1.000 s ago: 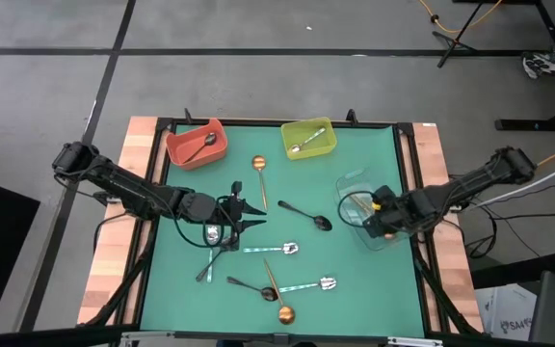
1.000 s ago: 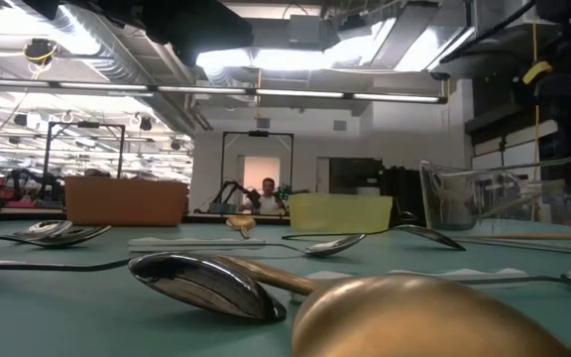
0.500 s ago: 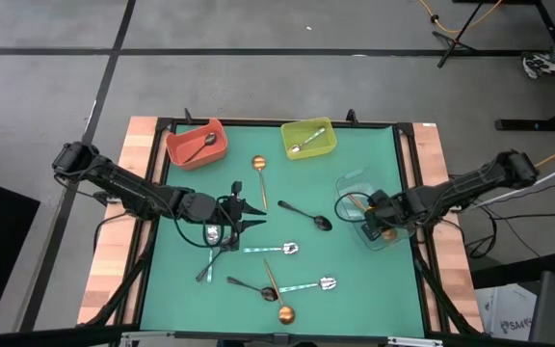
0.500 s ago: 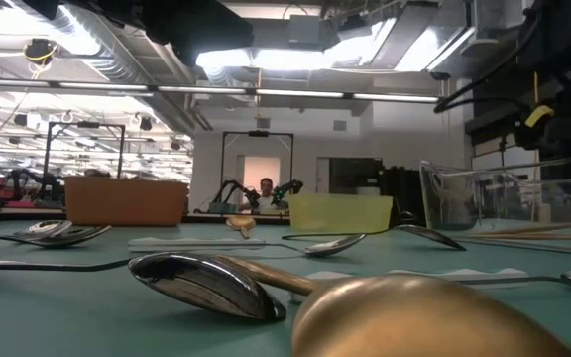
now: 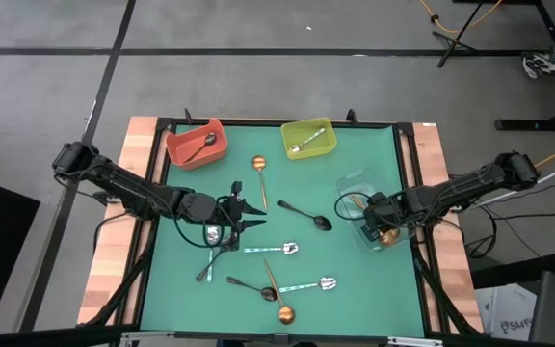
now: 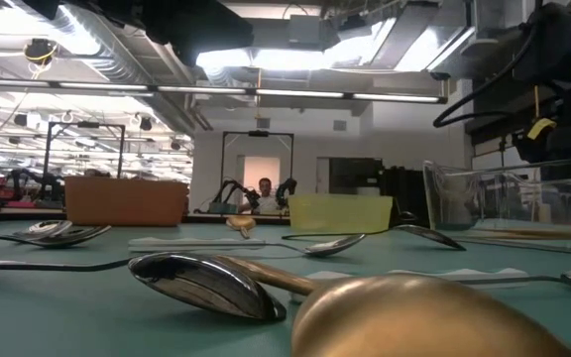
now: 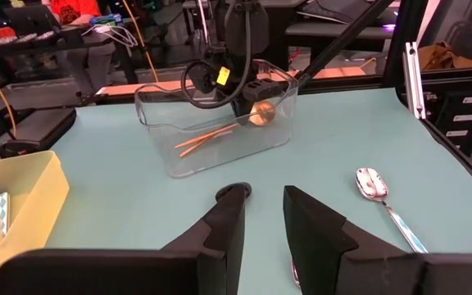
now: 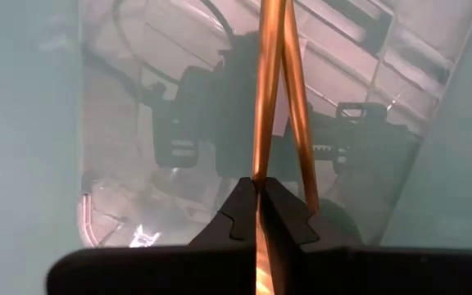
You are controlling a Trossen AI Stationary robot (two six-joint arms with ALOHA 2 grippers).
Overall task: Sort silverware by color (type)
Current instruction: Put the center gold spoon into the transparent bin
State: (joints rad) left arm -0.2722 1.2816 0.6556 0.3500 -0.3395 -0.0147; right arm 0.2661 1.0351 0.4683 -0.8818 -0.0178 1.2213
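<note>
The right gripper (image 5: 382, 227), at the high view's right, pinches a copper-gold spoon (image 8: 266, 90) inside the clear bin (image 5: 353, 185). It should lower fully before letting go. The left gripper (image 5: 255, 214) waits mid-frame, fingers apart.

Dark jointed arms (image 5: 123, 188) — black cables

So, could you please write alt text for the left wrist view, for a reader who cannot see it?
Beyond the left gripper, whose two dark fingers stand slightly apart above the green table, the right gripper reaches into a clear bin, shut on a copper spoon. A silver spoon lies on the mat to one side, a yellow-green bin to the other.
</note>
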